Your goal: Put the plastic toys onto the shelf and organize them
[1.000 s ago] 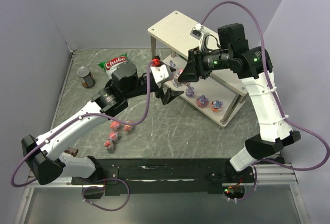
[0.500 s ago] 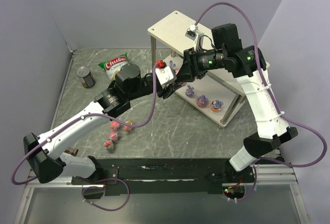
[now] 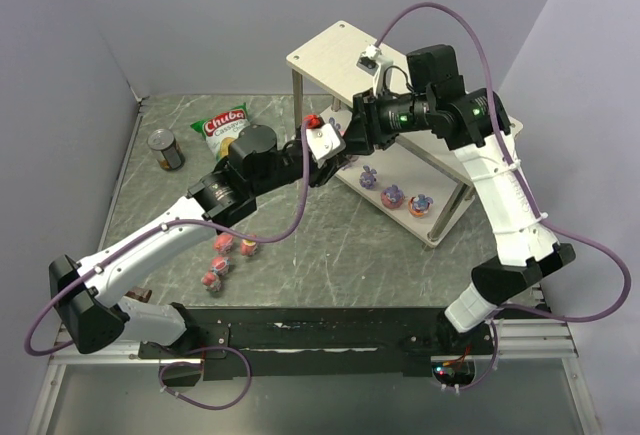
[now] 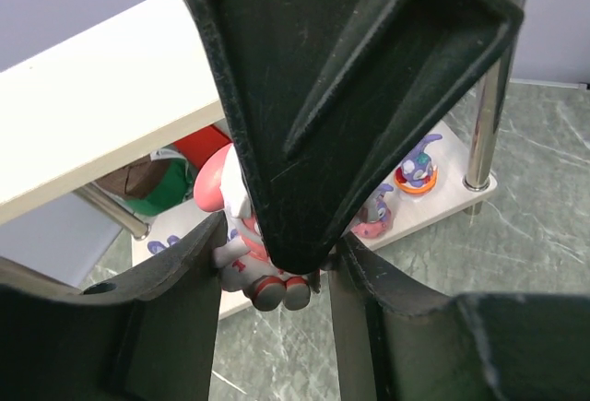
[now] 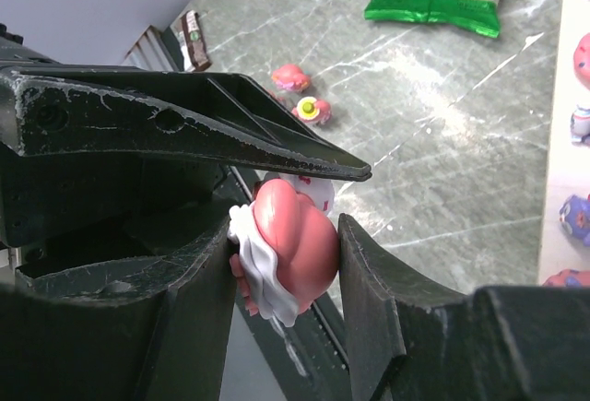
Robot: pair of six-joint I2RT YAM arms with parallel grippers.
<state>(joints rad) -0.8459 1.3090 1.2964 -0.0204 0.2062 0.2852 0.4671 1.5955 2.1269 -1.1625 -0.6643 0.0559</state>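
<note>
A pink and white toy (image 5: 300,246) is pinched between the fingers of my right gripper (image 5: 286,230). My left gripper (image 4: 277,240) meets it beside the shelf (image 3: 340,55). Its jaws are closed round the same toy (image 4: 241,255) and round one finger (image 4: 350,78) of the right gripper. In the top view the two grippers touch at the shelf's left post and hide the toy. At least four purple toys (image 3: 393,195) stand on the lower board (image 3: 445,227). Several pink toys (image 3: 223,244) lie on the table by the left arm.
A green chip bag (image 3: 225,125) and a dark can (image 3: 166,149) sit at the back left of the table. The shelf's thin metal posts (image 4: 489,115) stand close to both grippers. Purple cables loop over both arms.
My left gripper has closed its jaws from wide open onto the toy. The right gripper has shifted slightly left, still gripping that toy.
</note>
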